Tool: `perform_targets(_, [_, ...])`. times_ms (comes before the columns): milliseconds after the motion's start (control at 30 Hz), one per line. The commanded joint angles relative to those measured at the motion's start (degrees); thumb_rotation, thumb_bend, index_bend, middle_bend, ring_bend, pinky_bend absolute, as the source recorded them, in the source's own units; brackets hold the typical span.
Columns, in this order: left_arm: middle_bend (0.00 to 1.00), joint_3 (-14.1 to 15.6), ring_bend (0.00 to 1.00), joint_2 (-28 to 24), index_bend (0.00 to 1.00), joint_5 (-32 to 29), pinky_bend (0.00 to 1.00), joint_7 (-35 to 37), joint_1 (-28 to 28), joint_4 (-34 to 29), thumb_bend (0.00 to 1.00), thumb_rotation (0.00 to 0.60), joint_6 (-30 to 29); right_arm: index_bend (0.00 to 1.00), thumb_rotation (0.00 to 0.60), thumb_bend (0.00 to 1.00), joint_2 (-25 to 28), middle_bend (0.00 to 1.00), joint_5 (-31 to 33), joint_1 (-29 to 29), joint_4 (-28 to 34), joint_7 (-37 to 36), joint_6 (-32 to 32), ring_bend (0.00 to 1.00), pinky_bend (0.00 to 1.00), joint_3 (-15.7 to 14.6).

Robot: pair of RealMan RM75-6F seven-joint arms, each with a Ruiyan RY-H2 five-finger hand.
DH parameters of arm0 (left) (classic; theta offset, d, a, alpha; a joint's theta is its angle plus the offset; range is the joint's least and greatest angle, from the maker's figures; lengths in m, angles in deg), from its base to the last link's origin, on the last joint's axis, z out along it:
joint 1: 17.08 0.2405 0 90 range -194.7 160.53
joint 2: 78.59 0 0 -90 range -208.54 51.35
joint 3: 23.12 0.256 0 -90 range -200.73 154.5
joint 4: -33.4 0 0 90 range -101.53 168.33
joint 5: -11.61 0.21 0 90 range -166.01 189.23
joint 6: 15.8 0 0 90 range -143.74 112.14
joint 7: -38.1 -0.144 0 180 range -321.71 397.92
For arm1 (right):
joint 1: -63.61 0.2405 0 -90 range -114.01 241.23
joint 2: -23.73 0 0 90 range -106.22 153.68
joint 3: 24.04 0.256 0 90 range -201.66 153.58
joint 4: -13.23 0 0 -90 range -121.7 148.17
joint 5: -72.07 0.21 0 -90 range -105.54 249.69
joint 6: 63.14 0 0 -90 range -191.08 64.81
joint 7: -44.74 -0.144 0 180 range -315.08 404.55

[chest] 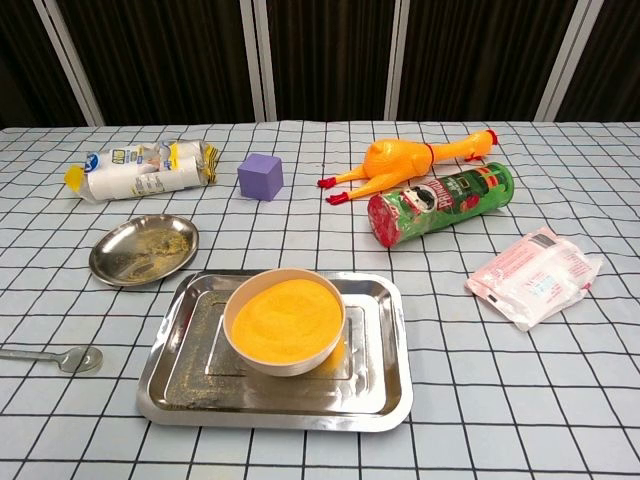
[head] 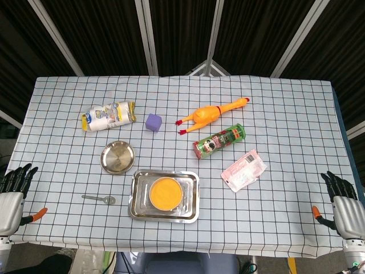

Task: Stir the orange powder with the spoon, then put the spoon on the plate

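We see the small metal spoon (head: pixel 99 199) lying flat on the checked tablecloth (head: pixel 285 114), just left of the rectangular steel tray (head: pixel 191 197) and well apart from both hands. The left hand (head: pixel 12 197) hovers at the table's near left edge, fingers spread and holding nothing; the right hand (head: pixel 345 208) hovers likewise at the near right edge. On the tray stands a white bowl (chest: pixel 236 305) filled with orange powder (chest: pixel 287 320). Behind the spoon sits the round steel plate (head: pixel 118 157), dusted with crumbs.
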Motion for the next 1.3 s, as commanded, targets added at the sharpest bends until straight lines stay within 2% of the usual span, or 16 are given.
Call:
perform_targets(33, [0.0, -0.02, 0.0, 0.05, 0.0, 0.0, 0.0, -0.12, -0.03, 0.13, 0.11, 0.6, 0.04, 0.0, 0.6, 0.41, 0.0, 0.0, -0.09, 0.01, 0.01, 0.05, 0.01, 0.0, 0.0, -0.03])
perform_targets(333, [0.0, 0.41, 0.0, 0.14, 0.0, 0.25, 0.0, -0.7, -0.15, 0.07, 0.11, 0.6, 0.66, 0.0, 0.6, 0.41, -0.59, 0.0, -1.28, -0.32, -0.5, -0.29, 1.98, 0.0, 0.0, 0.41])
perform_targets(600, [0.0, 0.85, 0.0, 0.42, 0.0, 0.0, 0.0, -1.45, -0.79, -0.02, 0.11, 0.6, 2.47, 0.0, 0.6, 0.41, -3.26, 0.0, -5.01, -0.9, -4.13, -0.23, 7.44, 0.0, 0.0, 1.55])
perform_targets(800, [0.0, 1.06, 0.0, 0.78, 0.01, -0.32, 0.0, -2.74, -1.71, -0.29, 0.11, 0.6, 4.45, 0.0, 0.6, 0.41, -3.84, 0.0, -5.25, -1.14, -4.91, -0.75, 7.9, 0.0, 0.0, 1.48])
perform_targets(1033, [0.0, 0.26, 0.0, 2.85, 0.2, -3.33, 0.0, -6.42, -5.4, -1.12, 0.2, 0.6, 11.31, 0.0, 0.6, 0.41, -3.86, 0.0, -5.44, -1.25, -4.81, -0.57, 8.05, 0.0, 0.0, 1.38])
perform_targets(1167, [0.02, -1.35, 0.0, 6.06, 0.34, -6.37, 0.0, -11.58, -8.39, -0.3, 0.27, 0.6, 15.22, 0.0, 0.6, 0.41, -3.79, 0.0, -4.94, -1.3, -4.68, -0.7, 7.74, 0.0, 0.0, 1.41])
perform_targets(1300, [0.05, -2.47, 0.0, 9.32, 0.41, -10.37, 0.0, -15.51, -10.42, 0.28, 0.34, 0.6, 18.25, 0.0, 0.6, 0.41, -3.68, 0.0, -4.88, -1.35, -4.6, -0.9, 7.73, 0.0, 0.0, 1.43])
